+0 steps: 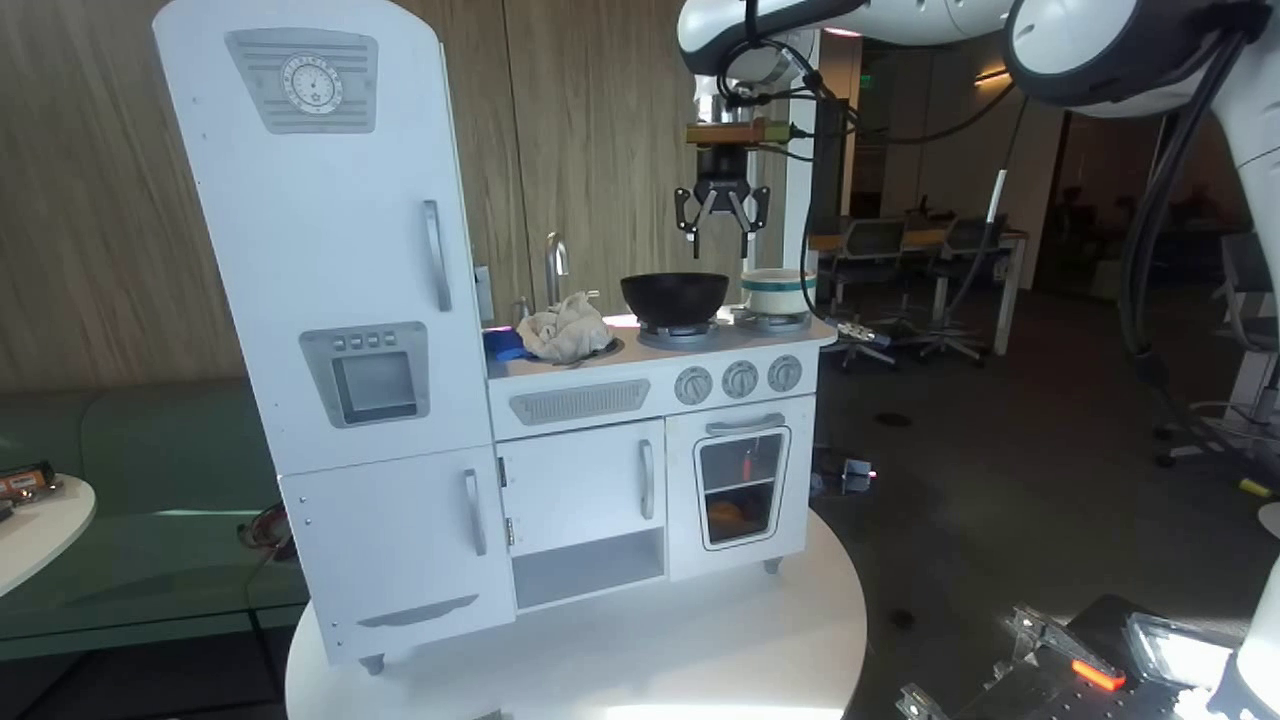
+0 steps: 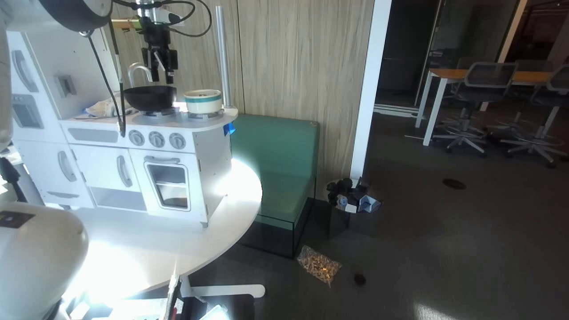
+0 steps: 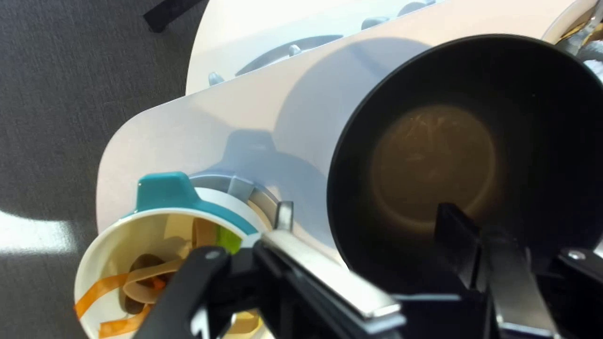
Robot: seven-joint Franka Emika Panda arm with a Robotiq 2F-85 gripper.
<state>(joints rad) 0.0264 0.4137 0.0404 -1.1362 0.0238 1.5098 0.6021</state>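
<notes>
My gripper (image 1: 720, 246) hangs above the toy stove with its fingers spread and nothing between them. It also shows in an exterior view (image 2: 162, 76) and in the wrist view (image 3: 367, 215). A black pan (image 1: 675, 300) stands on a burner below it, seen in both exterior views (image 2: 150, 98). In the wrist view the pan's inside (image 3: 433, 160) looks bare. A white pot with a teal band (image 1: 778, 296) stands on the burner beside it (image 2: 203, 105). In the wrist view the pot (image 3: 167, 190) holds brown, orange, green and yellow pieces, partly hidden by a finger.
A crumpled pale cloth (image 1: 565, 332) lies at the sink by the faucet (image 1: 556, 262). A tall white toy fridge (image 1: 350, 230) stands beside the counter. The play kitchen rests on a round white table (image 1: 700, 640). A metal post (image 2: 223, 58) rises behind the pot.
</notes>
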